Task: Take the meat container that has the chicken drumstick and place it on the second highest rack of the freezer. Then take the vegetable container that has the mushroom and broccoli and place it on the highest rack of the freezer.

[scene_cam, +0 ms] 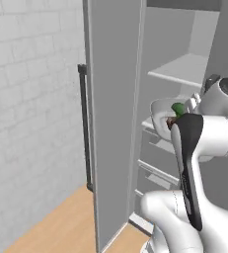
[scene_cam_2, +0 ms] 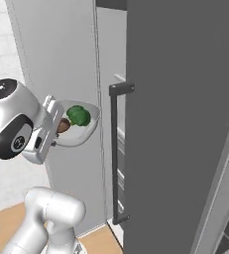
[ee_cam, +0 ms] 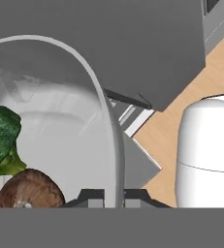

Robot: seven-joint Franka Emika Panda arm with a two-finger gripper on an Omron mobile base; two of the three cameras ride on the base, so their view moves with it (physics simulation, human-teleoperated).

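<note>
- The vegetable container (scene_cam_2: 79, 130) is held aloft in front of the open freezer (scene_cam: 184, 69), carried by its rim on the side nearest the arm.
- The gripper (ee_cam: 114, 196) is seen pressed together on that rim: in the hand view one dark tip sits on each side of the thick wall, so the tub is pinched rather than cradled.
- Inside the tub, the broccoli (scene_cam_2: 78, 115) lies just beside the mushroom (scene_cam_2: 63, 126) (the mushroom being the nearer of the two to the hand).
- From the hand, the tub extends forward toward the shelves, its open top kept facing upward, with a slight tilt.
- In the left base view the tub is seen roughly level with a lower shelf edge, while the upper light-grey shelf (scene_cam: 182, 71) lies above and further in.
- The coming move is judged to turn on this relation: the tub must be raised and then pushed inward along the direction it already points, clear of the shelf's front edge.
- Whether that upper shelf is the highest rack cannot be told.
</note>
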